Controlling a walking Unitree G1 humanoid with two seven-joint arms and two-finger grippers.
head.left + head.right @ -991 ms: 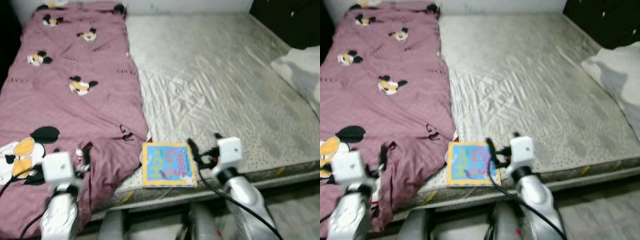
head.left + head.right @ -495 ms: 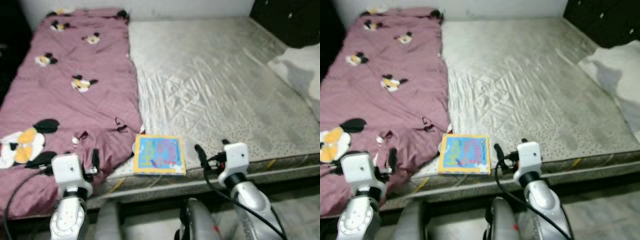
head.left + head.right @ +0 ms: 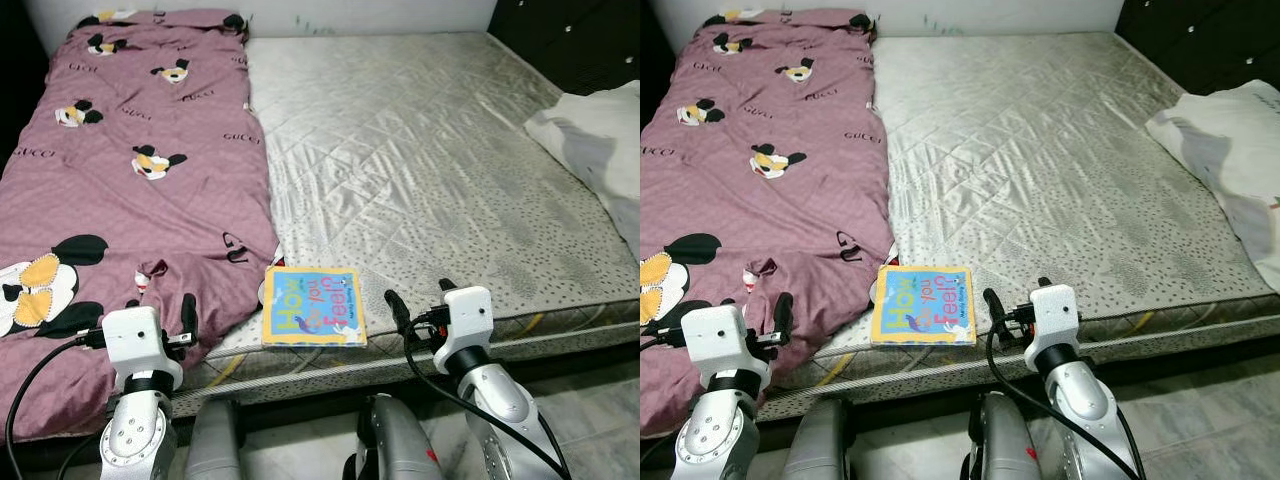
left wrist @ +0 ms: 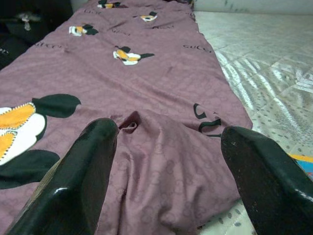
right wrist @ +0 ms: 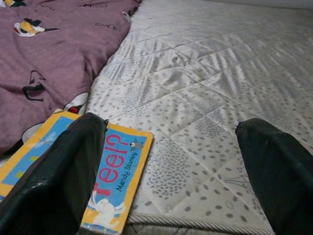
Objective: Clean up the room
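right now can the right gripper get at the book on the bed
Probably yes. The right gripper is open beside the book, which lies flat at the mattress edge with nothing between them.

Bare mattress lies open between blanket and pillow.

I see a bare grey quilted mattress on a low bed against a white wall. Dark furniture stands at far right, grey tiled floor below.
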